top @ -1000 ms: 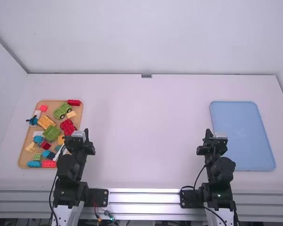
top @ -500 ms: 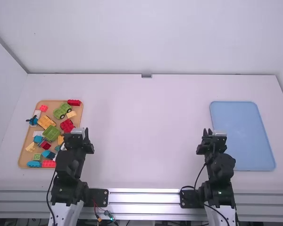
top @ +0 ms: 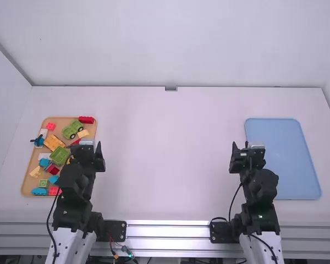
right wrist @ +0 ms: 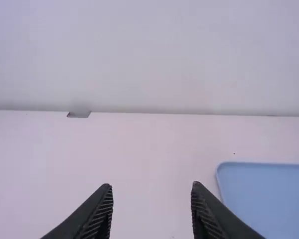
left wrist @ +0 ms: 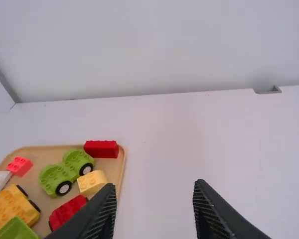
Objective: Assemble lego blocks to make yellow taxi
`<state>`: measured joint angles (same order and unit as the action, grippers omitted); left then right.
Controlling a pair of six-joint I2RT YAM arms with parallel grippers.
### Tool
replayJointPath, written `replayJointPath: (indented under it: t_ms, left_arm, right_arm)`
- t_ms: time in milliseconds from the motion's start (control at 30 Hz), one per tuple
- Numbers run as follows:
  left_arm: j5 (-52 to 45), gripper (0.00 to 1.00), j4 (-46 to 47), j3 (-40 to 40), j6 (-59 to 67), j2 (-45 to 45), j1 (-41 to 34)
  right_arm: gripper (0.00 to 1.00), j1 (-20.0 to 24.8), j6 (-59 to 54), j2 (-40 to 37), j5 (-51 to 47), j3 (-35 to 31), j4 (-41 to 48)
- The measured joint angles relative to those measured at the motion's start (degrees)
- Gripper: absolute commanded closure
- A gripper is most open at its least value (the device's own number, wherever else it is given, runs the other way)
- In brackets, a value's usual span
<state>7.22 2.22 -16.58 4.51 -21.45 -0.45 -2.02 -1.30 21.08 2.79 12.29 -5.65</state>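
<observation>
a pale wall stands behind the white bench (top: pixel 165 165), with a small dark notch (top: pixel 170 88) in the bench's far edge. on the left lies a tan tray (top: pixel 25 181) crowded with toy blocks; on the right, a blue tray (top: pixel 286 159), its near left part hidden behind my arm and cut off in my right wrist view.

my left gripper (top: pixel 87 147) hangs over the tan tray's right side, fingers spread with nothing between them, and it hides some of the blocks there. my right gripper (top: pixel 248 147) is just beside the blue tray's left edge, spread too, and holding nothing.

the yellow wheeled piece (top: pixel 54 143) sits in the tan tray, cut off at the edge of my left wrist view. a small yellow block (top: pixel 83 133) lies near it, beside the green car (top: pixel 72 129). past them a red block (top: pixel 86 120) lies at the tray's far right corner. another red block (left wrist: pixel 67 211) is partly covered by my left finger, and a green block (left wrist: pixel 15 230) runs out of that same view. nearer me, the pieces by my left arm are too covered to make out fully.
</observation>
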Motion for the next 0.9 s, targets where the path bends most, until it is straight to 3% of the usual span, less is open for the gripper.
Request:
replayJointPath:
  t_ms: [333, 633, 767, 900]
  left_arm:
    - [4.2, 0.35, 0.9, -7.8, -1.6, -9.5, -0.3]
    - [17.5, 0.20, 3.0, -15.2, -10.3, -19.3, -0.7]
    - [21.5, 0.14, 8.9, -21.4, -13.6, -27.3, 0.0]
    - [21.4, 0.08, 17.3, -30.7, -17.3, -36.5, 6.0]
  right_arm:
    - [0.34, -1.6, -1.5, 10.3, 1.6, 6.3, -2.4]
    - [0.20, -2.5, -2.1, 22.3, 2.8, 11.4, -7.8]
    - [0.13, -3.1, -2.1, 27.7, 3.3, 13.4, -11.0]
    - [0.08, -3.5, -2.5, 31.4, 3.8, 15.5, -12.3]
